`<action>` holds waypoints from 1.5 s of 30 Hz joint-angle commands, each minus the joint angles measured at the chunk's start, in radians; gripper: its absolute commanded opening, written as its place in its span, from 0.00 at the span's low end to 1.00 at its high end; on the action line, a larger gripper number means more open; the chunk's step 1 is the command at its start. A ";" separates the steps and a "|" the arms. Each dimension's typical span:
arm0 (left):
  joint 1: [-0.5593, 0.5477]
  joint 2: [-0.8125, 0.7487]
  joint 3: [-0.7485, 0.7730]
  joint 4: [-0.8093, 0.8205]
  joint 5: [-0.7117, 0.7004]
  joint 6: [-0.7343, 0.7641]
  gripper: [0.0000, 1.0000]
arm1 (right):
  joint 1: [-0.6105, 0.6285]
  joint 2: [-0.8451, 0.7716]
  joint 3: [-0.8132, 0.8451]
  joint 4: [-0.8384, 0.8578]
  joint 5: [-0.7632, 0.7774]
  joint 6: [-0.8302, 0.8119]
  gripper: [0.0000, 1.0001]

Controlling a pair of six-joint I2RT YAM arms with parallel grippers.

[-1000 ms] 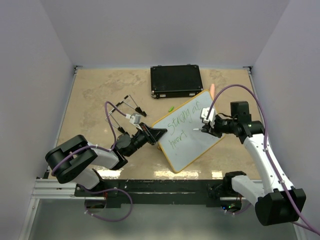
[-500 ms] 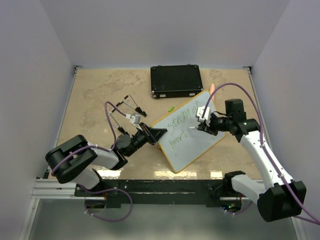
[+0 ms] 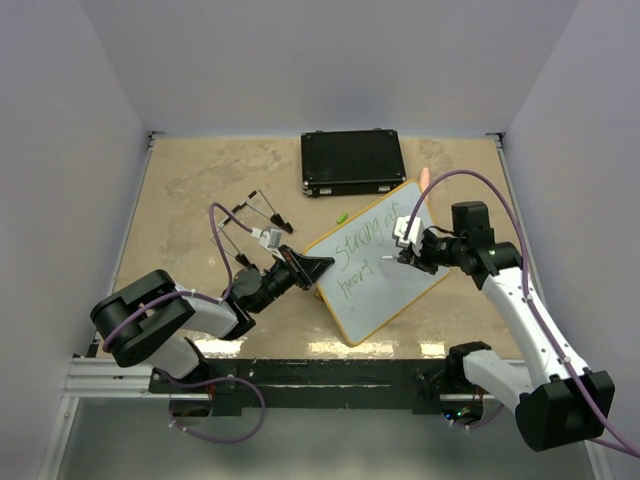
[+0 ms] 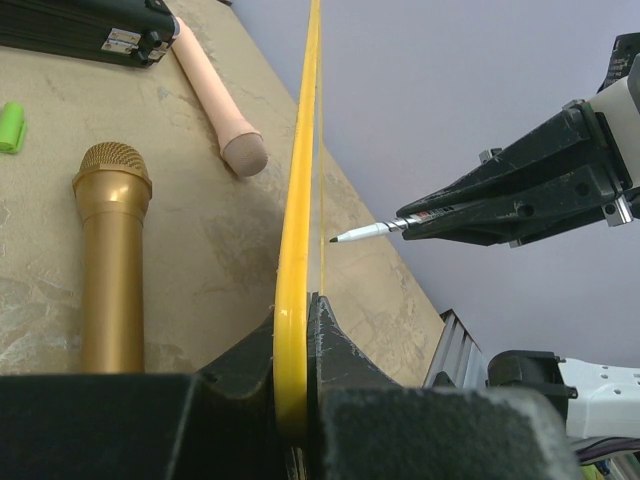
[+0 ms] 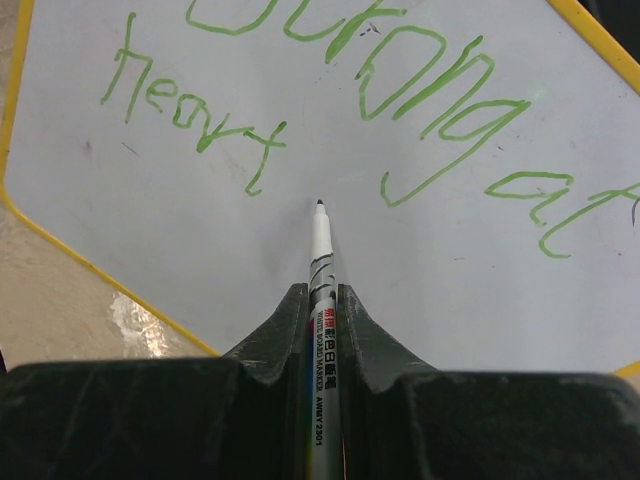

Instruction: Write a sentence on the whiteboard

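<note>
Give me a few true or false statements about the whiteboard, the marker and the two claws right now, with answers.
1. The left claw grips the whiteboard by its yellow rim. True.
2. The marker tip presses on the board. False: the left wrist view shows a gap between tip and board.
3. The right claw is shut on the marker. True.
4. The writing is red. False: it is green.
5. The black case lies on the whiteboard. False: it lies apart, at the far edge of the table.
</note>
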 commanded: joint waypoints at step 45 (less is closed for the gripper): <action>-0.002 0.012 -0.014 0.000 0.010 0.103 0.00 | 0.039 0.069 -0.003 -0.011 0.037 -0.004 0.00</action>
